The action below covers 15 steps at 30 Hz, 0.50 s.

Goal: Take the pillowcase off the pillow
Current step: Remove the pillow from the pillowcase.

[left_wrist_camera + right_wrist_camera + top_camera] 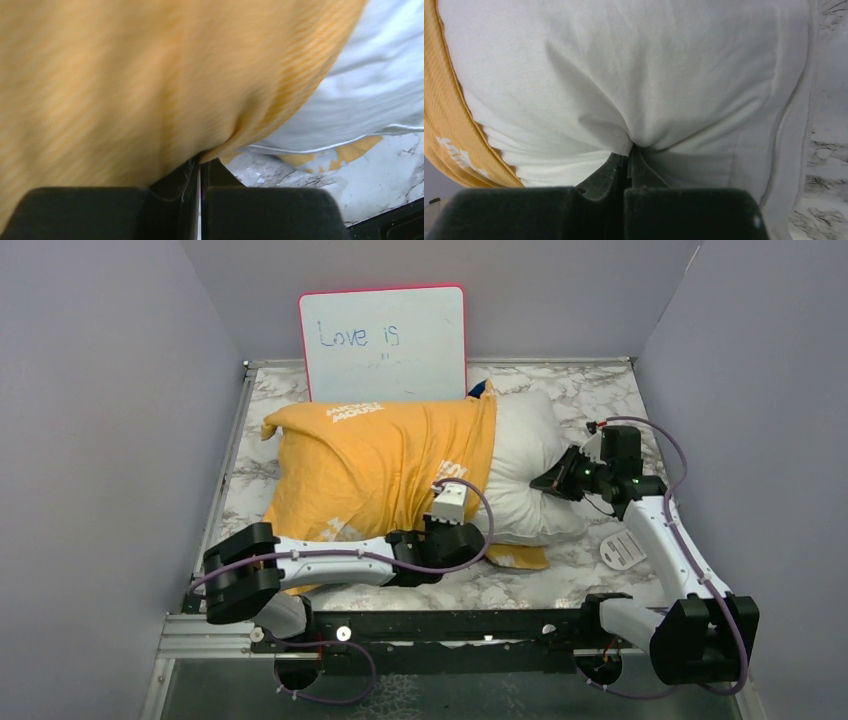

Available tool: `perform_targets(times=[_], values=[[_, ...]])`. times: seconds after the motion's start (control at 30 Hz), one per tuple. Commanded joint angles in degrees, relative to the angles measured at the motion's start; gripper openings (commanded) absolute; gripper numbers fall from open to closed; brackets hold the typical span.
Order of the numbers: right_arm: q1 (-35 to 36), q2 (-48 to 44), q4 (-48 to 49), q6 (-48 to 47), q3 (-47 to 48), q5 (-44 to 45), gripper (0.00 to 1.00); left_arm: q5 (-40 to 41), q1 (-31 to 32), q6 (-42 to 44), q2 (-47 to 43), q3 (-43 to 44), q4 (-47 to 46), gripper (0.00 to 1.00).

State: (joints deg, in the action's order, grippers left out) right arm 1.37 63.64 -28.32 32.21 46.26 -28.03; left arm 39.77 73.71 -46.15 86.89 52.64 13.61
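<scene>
Shows the pillow (530, 455) lying across the middle of the marbled table (560, 585), long side running from 9 to 3 o'clock. Shows most of it sheathed in the pillowcase (380, 465), yellow-orange face up, with white lettering near the 12 o'clock edge and more beside the open end. Leaves only the 3 o'clock end bare: white, plump, bulging out of the cover's mouth. Shows a sliver of blue at the 12 o'clock corner of that mouth, and a yellow flap poking from under the pillow at 6 o'clock.

Pinches the pillowcase with the left gripper (201, 167): jaws pressed together on a puckered fold of yellow cloth at the open hem, on the 6 o'clock side of the pillow. Shows, from the left wrist, white pillow just to the 3 o'clock side of that fold and a printed scrap of the cover flat on the table below.

Pinches the bare pillow with the right gripper (629, 152): jaws closed tight on a gathered tuck of white cloth at the 3 o'clock end, creases fanning out from the bite. Shows, from the right wrist, the yellow hem curving down the 9 o'clock side.

Has a pink-framed whiteboard (383, 343) propped at 12 o'clock right behind the pillow, "Love is" written on it. Has a small white disc (622, 547) flat on the table toward 4 o'clock, apart from the pillow.
</scene>
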Motion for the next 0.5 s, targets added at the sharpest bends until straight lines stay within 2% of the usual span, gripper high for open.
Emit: perform_targets(times=[0.0, 0.13, 0.23, 0.33, 0.47], values=[[-0.1, 1.1, -0.6, -0.2, -0.2, 9.8, 0.01, 7.1, -0.6, -8.2, -9.8, -8.2, 11.1, 0.0], [-0.5, 1.6, -1.2, -0.5, 1.6, 12.6, 0.01, 7.9, -1.4, -16.6, -19.9, -14.9, 24.1, 0.0], [-0.7, 1.6, -1.3, -0.6, 2.3, 13.0, 0.01, 7.6, -1.8, -20.5, -28.6, -18.9, 30.2, 0.0], [-0.7, 1.3, -1.5, -1.0, 2.8, 11.4, 0.01, 6.4, -2.0, -19.1, -36.1, -21.2, 29.7, 0.0], [-0.7, 0.2, -0.7, -3.8, 3.8, 4.0, 0.01, 2.3, -2.0, -9.9, -39.4, -21.7, 18.6, 0.0]])
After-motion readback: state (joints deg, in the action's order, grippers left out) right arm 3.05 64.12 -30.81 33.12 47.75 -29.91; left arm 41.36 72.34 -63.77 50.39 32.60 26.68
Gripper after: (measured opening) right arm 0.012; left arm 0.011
